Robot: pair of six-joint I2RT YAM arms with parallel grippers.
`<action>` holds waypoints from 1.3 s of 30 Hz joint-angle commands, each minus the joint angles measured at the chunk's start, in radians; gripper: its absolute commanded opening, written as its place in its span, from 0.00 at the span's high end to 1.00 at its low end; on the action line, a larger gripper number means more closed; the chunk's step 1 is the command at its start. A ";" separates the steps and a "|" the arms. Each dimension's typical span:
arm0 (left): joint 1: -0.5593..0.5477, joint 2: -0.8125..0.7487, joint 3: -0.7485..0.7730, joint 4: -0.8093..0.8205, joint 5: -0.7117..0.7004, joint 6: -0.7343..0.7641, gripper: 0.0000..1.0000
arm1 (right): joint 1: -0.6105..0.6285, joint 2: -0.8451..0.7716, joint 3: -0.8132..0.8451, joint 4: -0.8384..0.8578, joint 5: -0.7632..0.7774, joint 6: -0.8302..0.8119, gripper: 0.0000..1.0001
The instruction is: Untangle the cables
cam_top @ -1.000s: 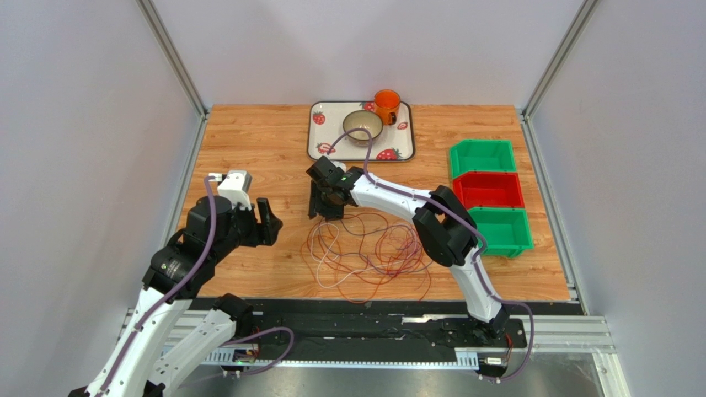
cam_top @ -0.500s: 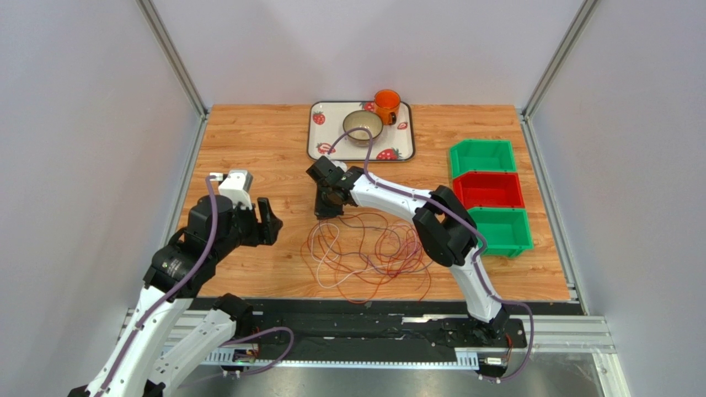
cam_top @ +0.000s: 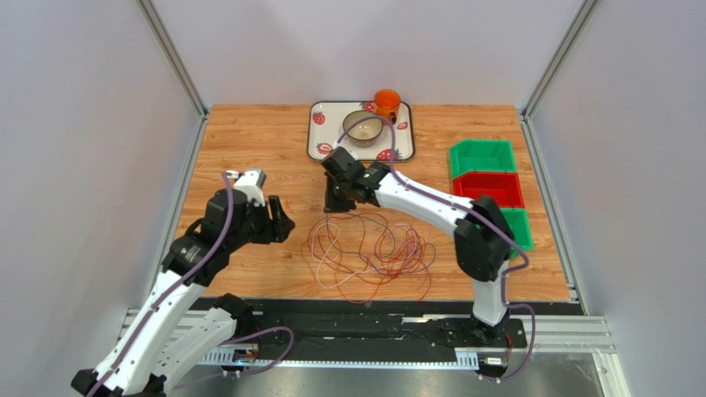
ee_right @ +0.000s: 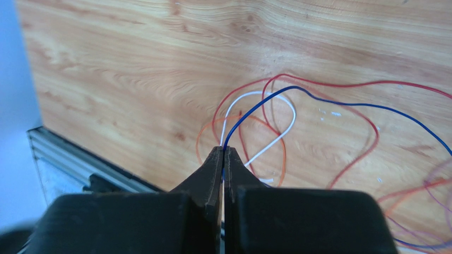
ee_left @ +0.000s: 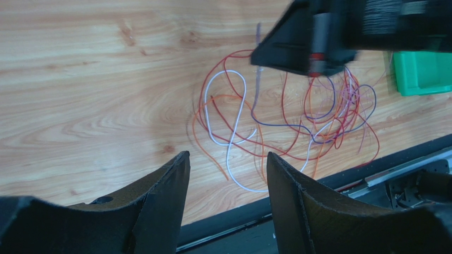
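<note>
Wooden bench (cam_top: 249,141). The right fingers (ee_right: 223,154) are pinched shut on a blue cable (ee_right: 318,98). The cables (cam_top: 369,248) lie in a loose tangle just nearward of the right fingers. The left fingers (cam_top: 282,225) are parted and empty, left of the tangle and apart from it.

Wood tbl (cam_top: 249,141) w/ grey walls (cam_top: 91,165)

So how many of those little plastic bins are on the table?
3, in a row on the right: the far green bin, the red bin in the middle, and the near green bin, partly hidden behind the right arm.
</note>
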 commanded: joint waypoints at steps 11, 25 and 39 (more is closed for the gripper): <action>-0.204 0.295 -0.144 0.369 0.037 -0.175 0.27 | -0.045 -0.608 -0.300 -0.109 0.065 -0.149 1.00; -0.503 0.685 -0.069 0.587 -0.062 -0.306 0.30 | -0.156 -0.978 -0.457 -0.152 0.172 -0.173 1.00; -0.658 0.761 0.033 0.497 -0.293 -0.324 0.40 | -0.188 -1.009 -0.406 -0.194 0.200 -0.218 1.00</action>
